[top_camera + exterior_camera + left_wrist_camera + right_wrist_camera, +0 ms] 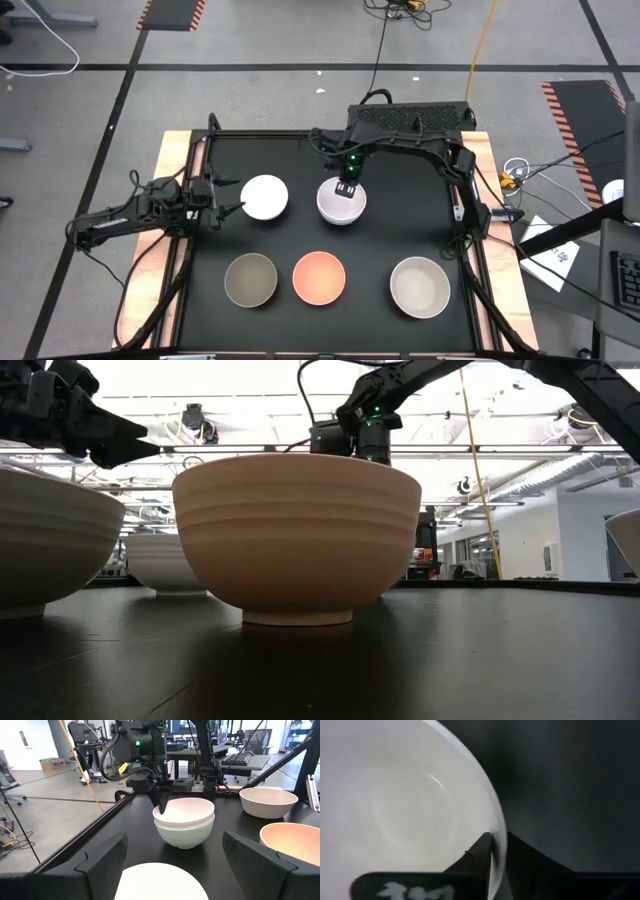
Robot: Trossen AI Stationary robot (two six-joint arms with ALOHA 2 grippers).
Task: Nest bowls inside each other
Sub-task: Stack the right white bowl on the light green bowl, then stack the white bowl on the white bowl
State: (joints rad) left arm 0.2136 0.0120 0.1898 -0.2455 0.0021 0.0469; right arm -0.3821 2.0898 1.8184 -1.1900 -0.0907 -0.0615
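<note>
A white bowl (pixel 185 810) sits nested in the mint green bowl (pixel 184 834) at the table's middle, and my right gripper (pixel 347 190) is shut on its rim from above. My left gripper (pixel 232 200) hangs open just left of the second white bowl (pixel 264 197), which rests on its base, and touches nothing. Along the near edge stand the olive-grey bowl (pixel 250 279), the peach-orange bowl (pixel 319 277) and the beige bowl (pixel 419 286), each apart on its base. My right gripper pinches the white bowl's rim (pixel 496 845) on its far side, one finger (pixel 475 857) inside the bowl and the other outside. The fingers come from above, pointing down. The bowl sits upright inside the mint green bowl.
The black table top (pixel 380 250) is framed by a raised dark rim with wooden edging (pixel 170 170). Open mat lies between the two rows of bowls and right of the nested pair. Cables and papers lie off the table's right side.
</note>
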